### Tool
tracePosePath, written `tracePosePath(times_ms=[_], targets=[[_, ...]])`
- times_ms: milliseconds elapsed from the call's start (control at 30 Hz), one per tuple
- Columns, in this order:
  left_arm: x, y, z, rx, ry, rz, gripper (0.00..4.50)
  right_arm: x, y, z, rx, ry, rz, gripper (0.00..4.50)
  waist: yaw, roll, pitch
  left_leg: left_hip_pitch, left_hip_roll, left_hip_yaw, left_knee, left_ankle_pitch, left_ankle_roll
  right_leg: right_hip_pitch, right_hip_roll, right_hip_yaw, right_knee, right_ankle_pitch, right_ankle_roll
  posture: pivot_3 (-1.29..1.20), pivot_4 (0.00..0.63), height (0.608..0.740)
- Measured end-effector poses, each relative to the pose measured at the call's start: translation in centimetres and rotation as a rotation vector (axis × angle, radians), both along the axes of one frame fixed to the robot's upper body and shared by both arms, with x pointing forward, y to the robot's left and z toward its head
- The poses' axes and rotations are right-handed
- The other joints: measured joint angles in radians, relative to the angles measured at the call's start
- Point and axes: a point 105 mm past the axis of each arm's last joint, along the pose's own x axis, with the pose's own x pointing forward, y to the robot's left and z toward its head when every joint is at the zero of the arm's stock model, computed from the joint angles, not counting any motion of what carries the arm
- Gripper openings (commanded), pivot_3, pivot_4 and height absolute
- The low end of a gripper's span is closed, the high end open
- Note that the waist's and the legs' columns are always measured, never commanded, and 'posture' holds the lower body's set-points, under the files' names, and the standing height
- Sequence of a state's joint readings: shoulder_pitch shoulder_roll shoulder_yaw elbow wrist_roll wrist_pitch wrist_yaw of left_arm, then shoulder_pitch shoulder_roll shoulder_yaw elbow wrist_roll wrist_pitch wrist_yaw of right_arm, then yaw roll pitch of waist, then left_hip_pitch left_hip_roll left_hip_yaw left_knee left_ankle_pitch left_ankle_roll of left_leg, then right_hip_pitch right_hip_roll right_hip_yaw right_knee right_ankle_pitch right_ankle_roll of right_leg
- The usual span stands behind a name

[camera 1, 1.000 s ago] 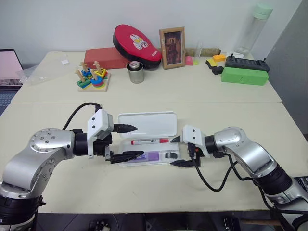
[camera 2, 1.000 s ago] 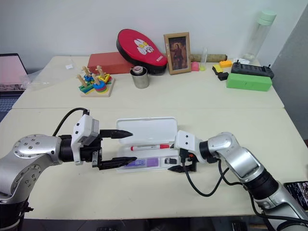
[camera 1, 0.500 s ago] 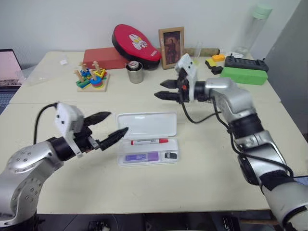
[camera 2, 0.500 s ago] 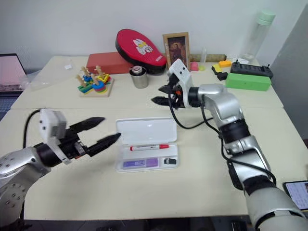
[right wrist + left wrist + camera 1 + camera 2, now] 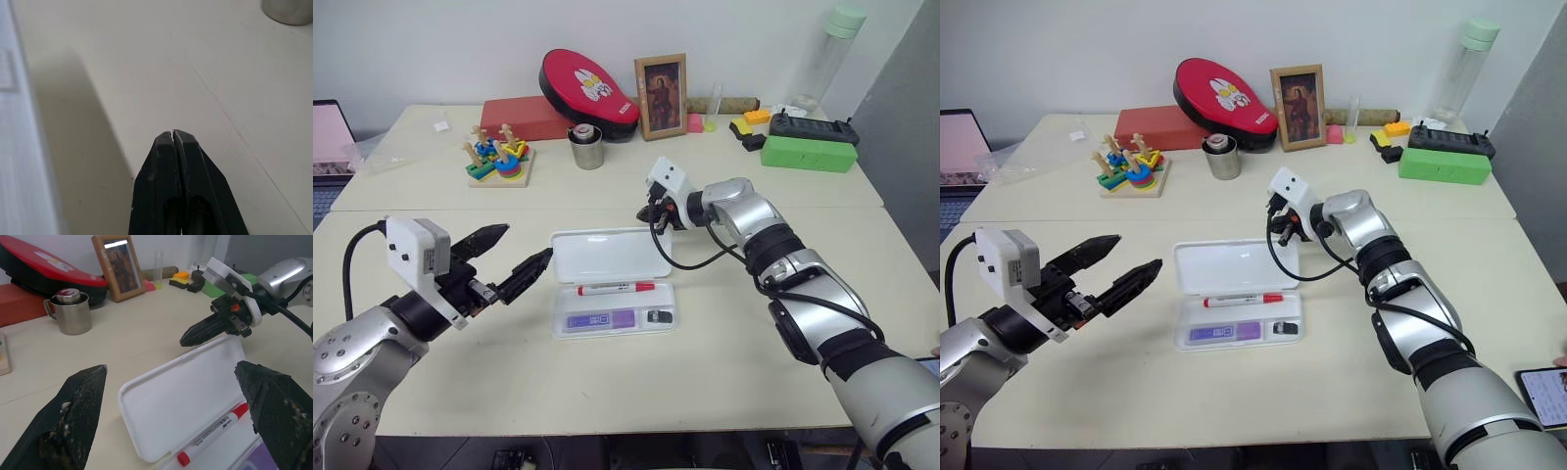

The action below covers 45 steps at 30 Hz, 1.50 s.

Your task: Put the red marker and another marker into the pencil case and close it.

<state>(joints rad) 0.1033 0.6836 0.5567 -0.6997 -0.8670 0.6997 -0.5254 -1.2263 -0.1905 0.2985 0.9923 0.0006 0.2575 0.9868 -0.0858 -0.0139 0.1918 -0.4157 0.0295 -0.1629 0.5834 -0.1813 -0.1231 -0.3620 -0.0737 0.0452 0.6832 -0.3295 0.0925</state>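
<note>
The pencil case (image 5: 613, 281) is seen lying open in the middle of the near table (image 5: 724, 372), its lid (image 5: 613, 255) raised toward the seam with the far table. The red marker (image 5: 618, 288) is laid in the tray's rear compartment, and the purple marker (image 5: 601, 319) in the front compartment, with a small dark piece (image 5: 655, 316) beside it toward the right end.

Along the back edge of the far table are ranged a red box (image 5: 514, 117), a red oval pad (image 5: 589, 83), a framed picture (image 5: 663, 96), a metal cup (image 5: 587, 147), a wooden stacking toy (image 5: 501, 160), a green box (image 5: 810, 154) and a clear bottle (image 5: 830, 54). None of these lies between the grippers and the case.

The left gripper (image 5: 514, 257) is held level just off the case's left end, pointing toward it, its fingers spread wide and empty. The right gripper (image 5: 648, 211) is reached across from the right and is angled downward just behind the lid's far right corner, its fingers (image 5: 175, 147) pressed together with nothing between them. Whether the lid is touched cannot be told.
</note>
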Motion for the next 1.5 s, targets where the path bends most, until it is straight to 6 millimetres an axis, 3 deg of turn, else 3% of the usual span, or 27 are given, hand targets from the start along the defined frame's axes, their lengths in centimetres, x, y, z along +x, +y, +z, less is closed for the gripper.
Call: tracePosePath(times_ms=[333,600,867,1000,1233,1367,1433,1500], targets=[[0.1,-0.4,0.7,0.016,-0.003,-0.028,4.50,-3.3,0.5,1.3,-0.028,-0.033,0.270,0.01,0.002,0.000,0.000,0.000,0.000,0.000,0.000,0.000,0.000,0.000,0.000,0.000,0.000,0.000,0.000,0.00,0.150,0.740],[-0.8,-1.2,-0.2,0.065,0.080,-0.115,4.50,-7.4,0.0,0.5,-0.053,-0.042,0.477,0.01,0.002,0.000,0.000,0.000,0.000,0.000,0.000,0.000,0.000,0.000,0.000,0.000,-0.001,0.000,0.000,0.00,0.150,0.740],[-2.6,-1.8,-1.7,0.156,0.207,-0.269,4.50,-10.8,-0.9,-2.0,-0.190,-0.082,0.613,0.01,0.003,0.000,0.000,0.000,0.000,0.000,-0.001,0.000,0.000,0.000,0.000,0.000,-0.001,0.000,0.000,0.00,0.150,0.740],[-2.8,-1.8,-1.7,0.179,0.228,-0.304,4.50,-11.6,-1.1,-4.0,-0.292,-0.138,0.628,0.01,0.005,0.000,0.000,0.000,0.000,0.000,-0.001,0.000,0.000,0.000,0.000,0.000,-0.001,0.000,0.000,0.00,0.150,0.740],[-3.0,-1.8,-1.7,0.180,0.247,-0.340,4.50,-12.0,-0.8,-4.4,-0.299,-0.149,0.590,0.01,0.002,-0.001,-0.001,0.006,0.001,0.000,-0.001,0.000,0.000,0.006,0.001,0.000,-0.002,0.000,0.000,0.00,0.150,0.740],[-1.7,-1.1,-1.4,0.181,0.223,-0.284,4.50,-11.9,-0.4,-4.5,-0.171,-0.054,0.525,0.01,0.002,-0.001,-0.001,0.014,0.001,0.001,-0.007,0.000,0.000,0.010,0.001,0.001,-0.002,-0.001,-0.001,0.00,0.150,0.740],[-0.7,-0.7,-1.3,0.156,0.204,-0.237,4.50,-11.4,0.0,-3.8,-0.048,-0.018,0.468,0.36,0.003,0.001,0.000,0.013,0.001,0.001,-0.008,0.000,0.000,0.010,0.001,0.001,-0.002,-0.001,-0.001,0.00,0.150,0.740],[0.3,0.0,-1.5,0.131,0.197,-0.175,4.50,-9.9,-0.8,-2.3,0.046,-0.023,0.369,0.78,0.005,0.000,0.000,0.013,0.001,0.001,-0.008,0.000,0.000,0.010,0.001,0.001,-0.002,-0.001,-0.001,0.00,0.150,0.740]])
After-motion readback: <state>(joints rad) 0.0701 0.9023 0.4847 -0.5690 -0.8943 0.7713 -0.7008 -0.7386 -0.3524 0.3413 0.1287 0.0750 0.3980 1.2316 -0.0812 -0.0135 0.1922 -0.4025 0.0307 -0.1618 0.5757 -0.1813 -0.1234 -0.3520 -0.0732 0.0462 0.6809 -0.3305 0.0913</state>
